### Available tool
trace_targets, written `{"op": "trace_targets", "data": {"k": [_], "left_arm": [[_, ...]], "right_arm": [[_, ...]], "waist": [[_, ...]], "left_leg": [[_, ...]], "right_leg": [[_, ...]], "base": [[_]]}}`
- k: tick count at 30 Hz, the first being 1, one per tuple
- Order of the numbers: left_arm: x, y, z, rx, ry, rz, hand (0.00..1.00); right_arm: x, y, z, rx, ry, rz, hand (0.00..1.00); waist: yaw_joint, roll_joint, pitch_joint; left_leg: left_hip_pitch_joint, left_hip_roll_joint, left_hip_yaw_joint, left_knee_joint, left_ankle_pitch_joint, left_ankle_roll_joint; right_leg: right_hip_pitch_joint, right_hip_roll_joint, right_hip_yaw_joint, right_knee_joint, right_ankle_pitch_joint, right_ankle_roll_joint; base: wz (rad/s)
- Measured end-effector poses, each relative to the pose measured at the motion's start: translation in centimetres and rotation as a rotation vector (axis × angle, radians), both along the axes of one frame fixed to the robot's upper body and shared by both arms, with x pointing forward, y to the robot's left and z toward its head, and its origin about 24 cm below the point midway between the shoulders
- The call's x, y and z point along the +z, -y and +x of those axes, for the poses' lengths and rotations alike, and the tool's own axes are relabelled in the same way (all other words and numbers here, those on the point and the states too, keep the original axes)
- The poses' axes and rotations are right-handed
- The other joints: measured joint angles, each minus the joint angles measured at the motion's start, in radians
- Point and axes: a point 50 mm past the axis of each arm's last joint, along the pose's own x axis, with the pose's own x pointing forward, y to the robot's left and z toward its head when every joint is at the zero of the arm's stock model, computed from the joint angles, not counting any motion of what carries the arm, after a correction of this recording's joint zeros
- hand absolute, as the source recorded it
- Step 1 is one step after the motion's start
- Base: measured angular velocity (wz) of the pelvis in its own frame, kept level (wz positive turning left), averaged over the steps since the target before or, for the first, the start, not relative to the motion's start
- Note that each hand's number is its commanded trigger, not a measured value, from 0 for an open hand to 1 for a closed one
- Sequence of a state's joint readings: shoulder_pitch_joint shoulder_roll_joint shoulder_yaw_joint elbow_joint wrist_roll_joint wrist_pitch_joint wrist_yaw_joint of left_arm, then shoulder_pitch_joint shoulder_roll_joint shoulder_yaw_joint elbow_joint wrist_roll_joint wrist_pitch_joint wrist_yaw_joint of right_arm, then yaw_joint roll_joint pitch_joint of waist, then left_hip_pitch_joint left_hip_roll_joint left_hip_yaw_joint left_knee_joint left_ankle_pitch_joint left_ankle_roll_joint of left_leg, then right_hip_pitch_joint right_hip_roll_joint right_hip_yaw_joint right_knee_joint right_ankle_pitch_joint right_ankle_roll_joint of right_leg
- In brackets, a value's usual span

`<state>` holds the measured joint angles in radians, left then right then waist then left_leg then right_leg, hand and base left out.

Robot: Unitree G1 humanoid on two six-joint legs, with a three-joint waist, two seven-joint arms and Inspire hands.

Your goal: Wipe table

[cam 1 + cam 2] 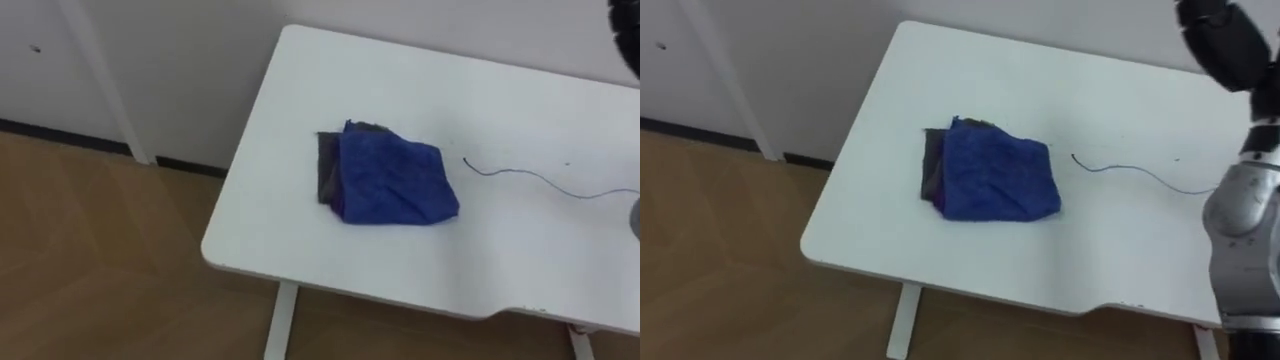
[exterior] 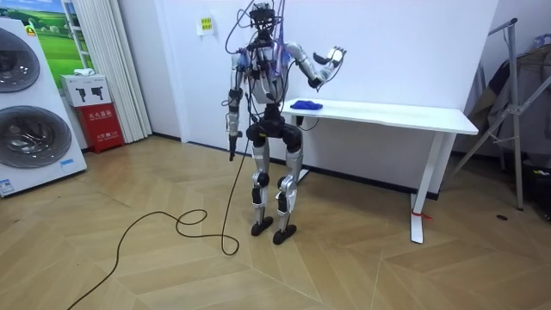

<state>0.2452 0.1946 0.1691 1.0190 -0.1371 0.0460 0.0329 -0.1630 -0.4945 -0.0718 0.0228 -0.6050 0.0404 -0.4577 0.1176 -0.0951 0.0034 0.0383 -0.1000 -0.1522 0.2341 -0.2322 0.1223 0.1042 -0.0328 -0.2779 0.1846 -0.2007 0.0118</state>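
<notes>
The robot stands on the wooden floor at the left end of a white desk [image 1: 300,100] that is set against the wall, facing it. A folded blue cloth [image 1: 395,180] lies flat on the desk near that left end, about midway between the near and far edges, with a grey layer showing along its left side and nothing touching it. To the right of the cloth, a little apart from it, a thin dark wavy line [image 1: 510,173] runs across the desk top. The right robot hand [image 2: 331,58] is raised high above the desk, fingers spread open and holding nothing. The left robot hand [image 2: 231,127] hangs down at the robot's side, and I cannot tell how its fingers are set.
</notes>
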Motion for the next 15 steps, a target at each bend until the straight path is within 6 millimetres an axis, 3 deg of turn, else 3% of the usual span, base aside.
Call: {"op": "trace_targets", "data": {"k": [4, 5, 8, 9, 11, 15], "left_arm": [[0.0, 0.5, 1.2, -0.064, 0.013, -0.006, 0.0], [-0.1, 0.6, 1.3, -0.072, 0.012, -0.007, 0.0], [-0.1, 0.6, 1.5, -0.081, 0.017, -0.01, 0.0], [-0.1, 0.7, 1.8, -0.086, 0.022, -0.012, 0.0], [0.0, 0.6, 1.7, -0.086, 0.023, -0.009, 0.0], [0.1, 0.6, 2.1, -0.107, 0.04, -0.001, 0.0]], "right_arm": [[-1.6, -2.5, 0.6, 0.101, -0.125, -0.088, 0.0], [-2.1, -3.2, 0.7, 0.127, -0.157, -0.122, 0.0], [-2.8, -4.5, 0.8, 0.173, -0.204, -0.185, 0.0], [-3.2, -4.7, 0.8, 0.191, -0.221, -0.194, 0.0], [-4.2, -5.0, 0.9, 0.212, -0.258, -0.206, 0.0], [-7.1, -5.2, 0.9, 0.229, -0.399, -0.244, 0.0]], "waist": [[0.026, -0.006, 0.0036], [0.029, -0.013, 0.0012], [0.052, -0.023, 0.0066], [0.058, -0.023, 0.0127], [0.069, -0.021, 0.0155], [0.091, -0.023, 0.016]], "left_leg": [[0.025, 0.0, -0.04, -0.003, 0.001, -0.001], [0.027, -0.001, -0.041, -0.005, 0.001, -0.001], [0.031, -0.002, -0.048, -0.016, 0.001, -0.001], [0.038, -0.001, -0.059, -0.016, 0.001, -0.002], [0.04, -0.002, -0.072, -0.019, 0.001, -0.002], [0.038, -0.001, -0.08, -0.025, 0.001, -0.002]], "right_leg": [[0.002, -0.001, 0.002, 0.02, -0.011, 0.01], [0.015, -0.001, 0.002, 0.017, -0.01, 0.009], [0.034, 0.0, -0.001, -0.001, -0.01, 0.009], [0.038, 0.001, -0.006, 0.003, -0.01, 0.009], [0.041, 0.001, -0.014, 0.002, -0.01, 0.009], [0.037, 0.001, -0.024, 0.002, -0.011, 0.009]], "base": [[0.18], [0.16], [0.13], [0.13], [0.18], [0.06]]}}
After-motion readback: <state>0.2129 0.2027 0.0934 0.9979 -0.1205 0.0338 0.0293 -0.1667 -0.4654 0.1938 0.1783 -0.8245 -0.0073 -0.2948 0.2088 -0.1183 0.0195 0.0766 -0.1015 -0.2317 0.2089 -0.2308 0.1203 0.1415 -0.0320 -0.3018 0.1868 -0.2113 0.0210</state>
